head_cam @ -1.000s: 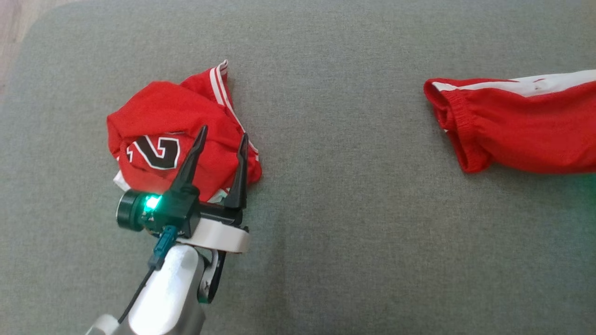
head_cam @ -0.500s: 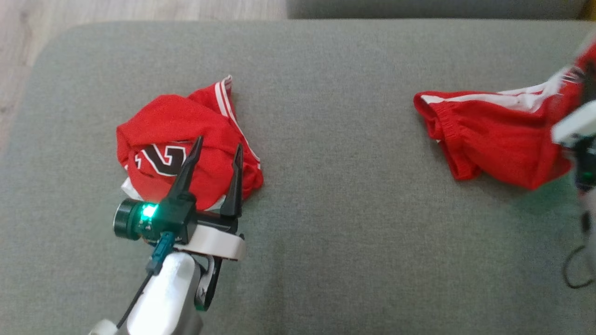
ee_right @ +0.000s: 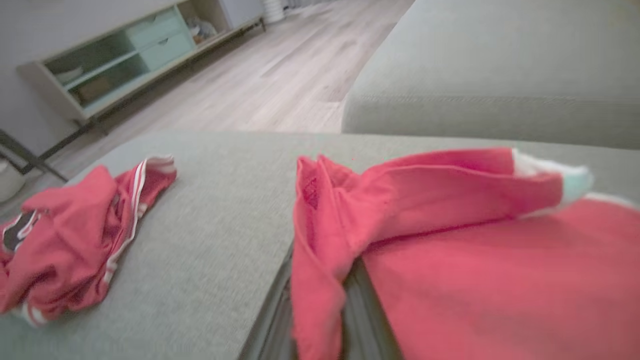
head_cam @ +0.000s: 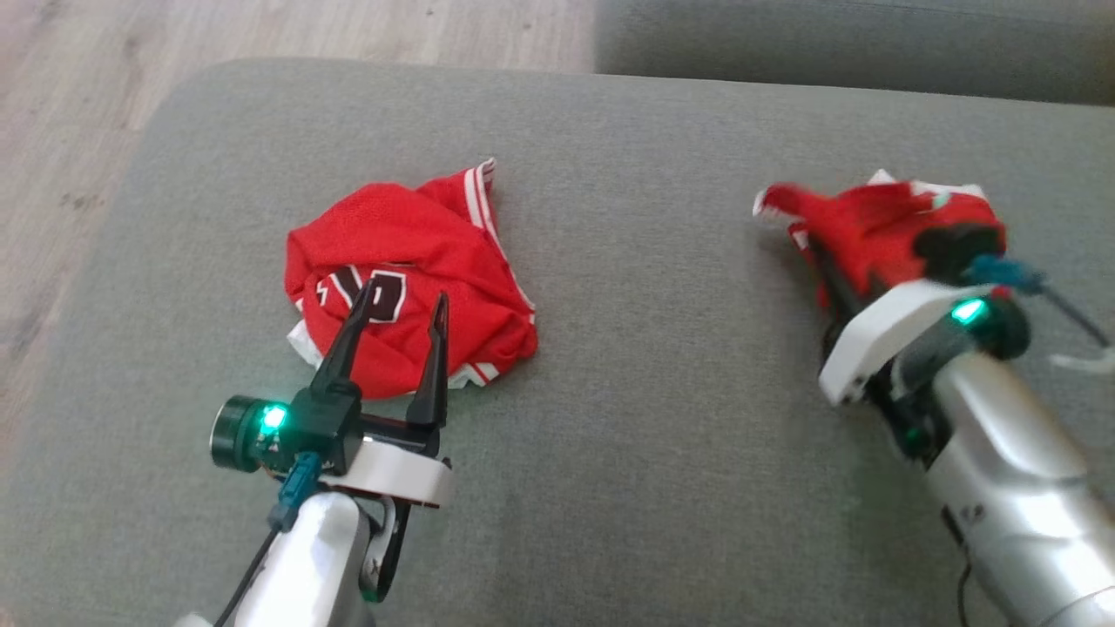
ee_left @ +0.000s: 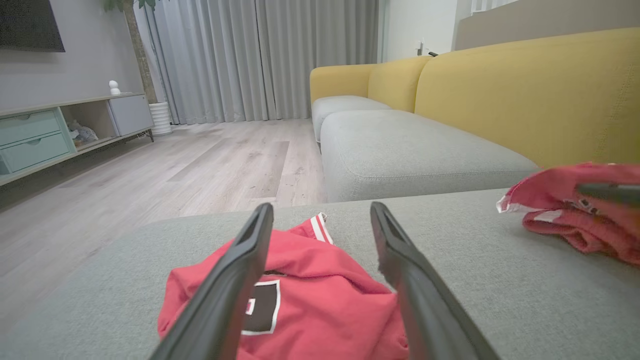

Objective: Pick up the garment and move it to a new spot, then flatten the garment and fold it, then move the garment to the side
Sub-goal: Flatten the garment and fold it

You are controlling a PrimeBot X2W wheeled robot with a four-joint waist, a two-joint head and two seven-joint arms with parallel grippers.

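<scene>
Item, shorts [head_cam: 871,226]: bunched at the right of the cushion [head_cam: 653,348], pinched on one fold by your right gripper [head_cam: 832,270], may slip mid-carry; your left gripper [head_cam: 402,294], spread over the jersey [head_cam: 409,235], may snag it.

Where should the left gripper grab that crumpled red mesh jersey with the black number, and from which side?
Probably the white-striped trim poking out of the crumpled red mesh jersey at its far edge: a free, raised flap. Come from above, near side, with the open left gripper.
</scene>
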